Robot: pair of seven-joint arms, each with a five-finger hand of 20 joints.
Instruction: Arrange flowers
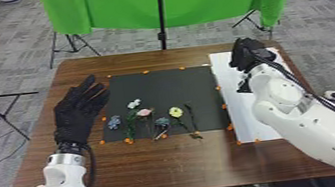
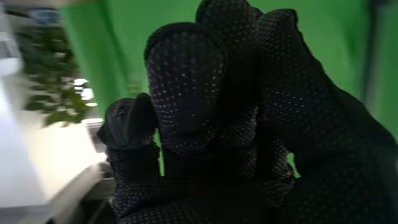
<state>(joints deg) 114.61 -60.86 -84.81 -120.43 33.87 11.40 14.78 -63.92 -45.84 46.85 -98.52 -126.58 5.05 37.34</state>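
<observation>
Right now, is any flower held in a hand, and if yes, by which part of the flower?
No, nothing is held. The left hand and right hand are empty; the flowers lie on the dark mat.

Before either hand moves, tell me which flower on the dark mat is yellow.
The yellow flower is the one right of the pink flower on the dark mat; the other blooms are white, pink or blue.

Green cloth (image 1: 172,3) on stands | gray carpet (image 1: 17,52) | brown wooden table (image 1: 163,172)
</observation>
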